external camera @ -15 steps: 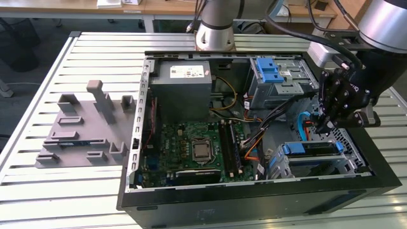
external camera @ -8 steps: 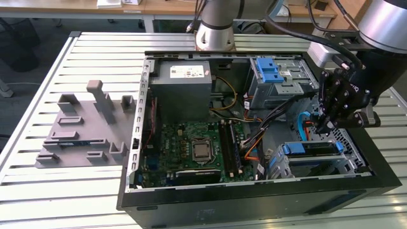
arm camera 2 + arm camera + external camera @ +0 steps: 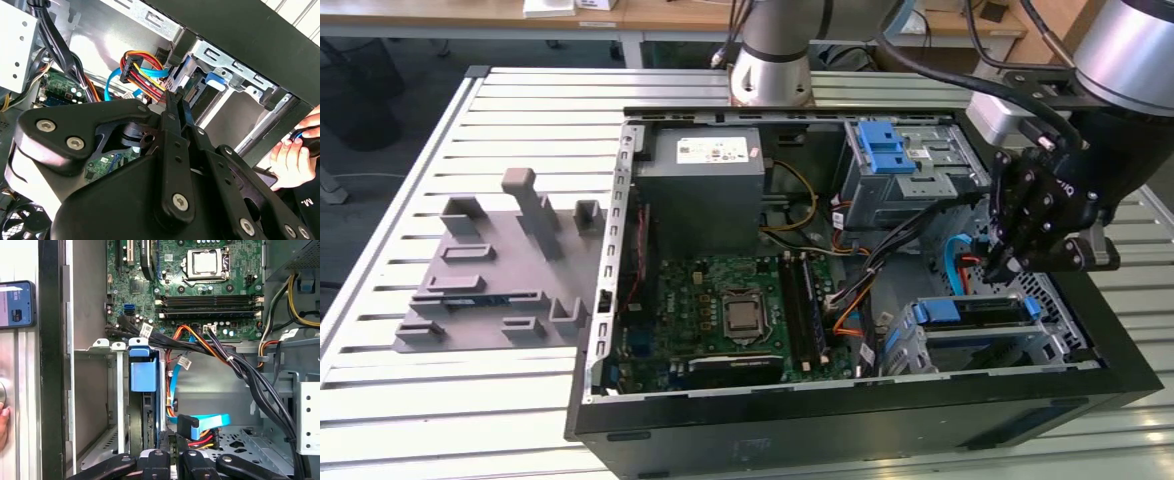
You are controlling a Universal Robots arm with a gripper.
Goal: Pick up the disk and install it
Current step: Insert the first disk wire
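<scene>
- disk (image 3: 970, 312) is sitting on edge in the drive cage (image 3: 1047, 345) at the exterior view's lower right, its blue rail (image 3: 141, 376) showing in the first wrist view.
- i'm watching the gripper (image 3: 1023, 262) hovering just above that cage, fingers (image 3: 176, 107) clenched on a cable.
- a person's hand (image 3: 292, 160) is waiting beside the case (image 3: 854, 425).

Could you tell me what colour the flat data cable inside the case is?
Light blue; the cable shows best in the first wrist view.
</scene>
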